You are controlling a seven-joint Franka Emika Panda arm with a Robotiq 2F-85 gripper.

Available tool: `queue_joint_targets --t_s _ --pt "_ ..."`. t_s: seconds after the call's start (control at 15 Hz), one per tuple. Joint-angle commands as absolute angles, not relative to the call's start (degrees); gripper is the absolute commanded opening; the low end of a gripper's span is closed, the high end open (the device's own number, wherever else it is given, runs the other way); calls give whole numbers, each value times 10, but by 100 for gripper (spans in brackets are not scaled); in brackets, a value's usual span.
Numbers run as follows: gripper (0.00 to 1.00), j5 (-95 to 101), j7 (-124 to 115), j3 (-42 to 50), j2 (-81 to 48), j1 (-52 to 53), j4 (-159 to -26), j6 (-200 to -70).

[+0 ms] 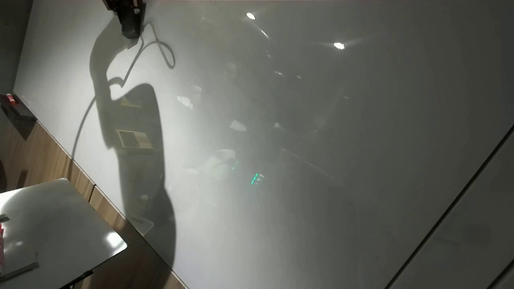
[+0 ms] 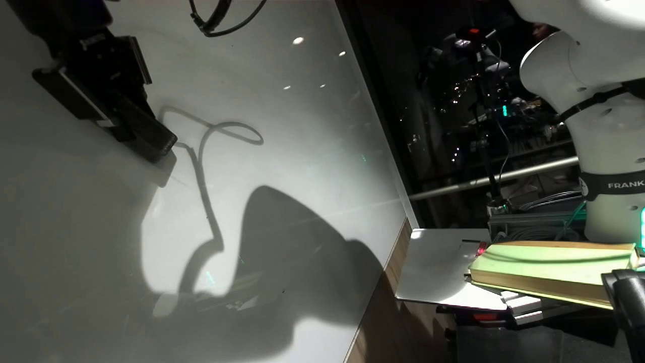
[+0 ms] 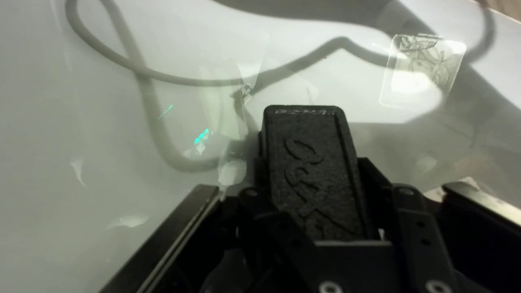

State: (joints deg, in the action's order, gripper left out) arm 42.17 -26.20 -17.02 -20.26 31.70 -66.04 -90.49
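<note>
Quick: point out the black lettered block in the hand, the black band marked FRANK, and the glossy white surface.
Black lettered block (image 3: 315,171): wrist view, middle of its lettered face.
Black band marked FRANK (image 2: 616,184): in an exterior view, on its lettering.
Glossy white surface (image 1: 321,192): in an exterior view, near its middle.

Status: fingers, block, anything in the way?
Fingers gripping black block. Block close to glossy white surface, contact unclear. No obstruction seen at its tip.

In an exterior view, the table (image 2: 433,272) lies at four o'clock from the block (image 2: 147,129) before the board (image 2: 302,151).
</note>
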Motion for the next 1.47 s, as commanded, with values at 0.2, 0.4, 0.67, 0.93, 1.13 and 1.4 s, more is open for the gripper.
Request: queue_joint_targets --t_s 0.2,0.4,0.67,0.93,1.13,1.4 --pt "30 443 -259 -159 -225 308 -643 -940" --pt "30 438 -268 -159 -223 303 -668 -952" --pt "30 435 -284 -154 -220 289 -717 -969" --pt "30 437 -299 -149 -217 273 -766 -983" --pt "30 438 -307 -147 -212 262 -796 -992" --pt "30 438 -314 -145 -198 246 -839 -999"
